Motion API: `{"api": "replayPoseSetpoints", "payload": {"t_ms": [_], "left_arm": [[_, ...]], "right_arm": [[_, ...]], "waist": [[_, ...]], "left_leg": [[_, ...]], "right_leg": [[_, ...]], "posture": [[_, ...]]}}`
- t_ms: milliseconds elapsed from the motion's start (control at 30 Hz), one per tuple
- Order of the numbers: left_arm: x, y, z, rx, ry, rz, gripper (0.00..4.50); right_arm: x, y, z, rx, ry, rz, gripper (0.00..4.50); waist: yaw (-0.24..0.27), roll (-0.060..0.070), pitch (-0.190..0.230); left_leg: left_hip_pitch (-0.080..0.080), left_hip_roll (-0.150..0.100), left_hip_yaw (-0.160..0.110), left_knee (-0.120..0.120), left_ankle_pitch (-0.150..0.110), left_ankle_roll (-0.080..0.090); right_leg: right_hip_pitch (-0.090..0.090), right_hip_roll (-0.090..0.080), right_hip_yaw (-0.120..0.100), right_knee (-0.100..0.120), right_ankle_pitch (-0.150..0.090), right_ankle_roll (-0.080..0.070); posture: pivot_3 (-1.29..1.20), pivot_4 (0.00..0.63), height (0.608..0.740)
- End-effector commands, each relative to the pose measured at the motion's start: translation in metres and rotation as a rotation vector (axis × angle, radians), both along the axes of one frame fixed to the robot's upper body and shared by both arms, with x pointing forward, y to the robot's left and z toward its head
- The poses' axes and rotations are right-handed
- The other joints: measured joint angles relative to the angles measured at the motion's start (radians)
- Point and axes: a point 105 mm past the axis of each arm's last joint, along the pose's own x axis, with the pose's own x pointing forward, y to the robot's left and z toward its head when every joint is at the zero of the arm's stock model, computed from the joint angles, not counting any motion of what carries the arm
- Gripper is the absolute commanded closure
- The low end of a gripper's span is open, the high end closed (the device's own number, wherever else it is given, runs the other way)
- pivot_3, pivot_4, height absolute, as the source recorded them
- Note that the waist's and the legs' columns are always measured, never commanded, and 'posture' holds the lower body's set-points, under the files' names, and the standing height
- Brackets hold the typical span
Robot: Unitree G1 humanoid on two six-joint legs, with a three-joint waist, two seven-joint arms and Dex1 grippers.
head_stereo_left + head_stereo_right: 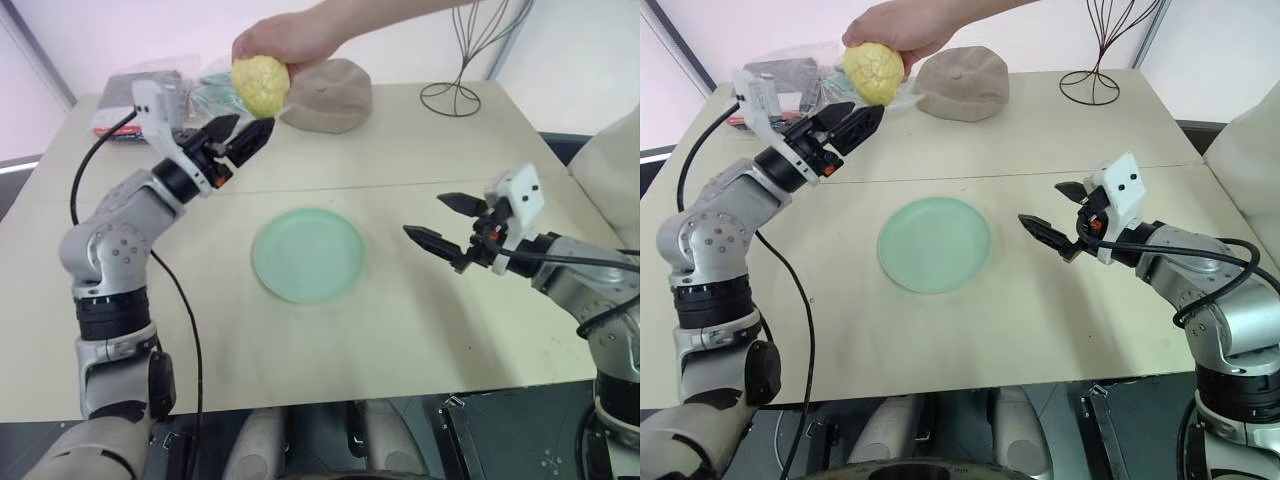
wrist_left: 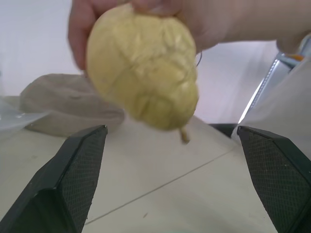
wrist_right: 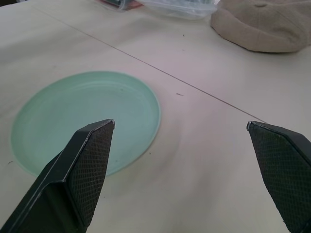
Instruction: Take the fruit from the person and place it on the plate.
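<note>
A person's hand (image 1: 285, 38) reaches in from the far side and holds the pale yellow, bumpy fruit (image 1: 260, 85) above the table. My left gripper (image 1: 245, 133) is open, raised just below and in front of the fruit, not touching it. In the left wrist view the fruit (image 2: 143, 68) hangs above the gap between my two fingers (image 2: 77, 170). The mint-green plate (image 1: 308, 254) lies bare at the table's middle. My right gripper (image 1: 440, 220) hovers open to the right of the plate, nothing between its fingers.
A tan-brown cap (image 1: 330, 95) lies behind the fruit at the far side. A clear bag and dark packets (image 1: 135, 100) sit at the far left. A black wire stand (image 1: 460, 95) is at the far right. A seam crosses the table.
</note>
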Motion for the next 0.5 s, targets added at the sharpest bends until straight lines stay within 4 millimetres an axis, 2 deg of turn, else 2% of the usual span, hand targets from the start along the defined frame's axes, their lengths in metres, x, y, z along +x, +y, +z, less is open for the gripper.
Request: {"api": "replayPoseSetpoints", "payload": {"t_ms": [33,500], "left_arm": [[0.006,0.001,0.016,-0.061,-0.008,0.022,0.02],[0.027,0.0,0.026,-0.099,-0.015,0.084,0.02]], "right_arm": [[-0.002,0.005,0.013,0.002,-0.065,0.017,0.0],[-0.003,0.003,0.014,0.0,-0.077,-0.004,0.0]], "waist": [[0.0,0.0,0.0],[0.001,0.0,0.0]], "left_leg": [[0.0,0.0,0.0,0.0,0.0,0.0],[0.0,0.0,0.0,0.0,0.0,0.0]], "right_leg": [[0.0,0.0,0.0,0.0,0.0,0.0],[0.0,0.0,0.0,0.0,0.0,0.0]], "posture": [[0.0,0.15,0.74],[0.0,0.15,0.74]]}}
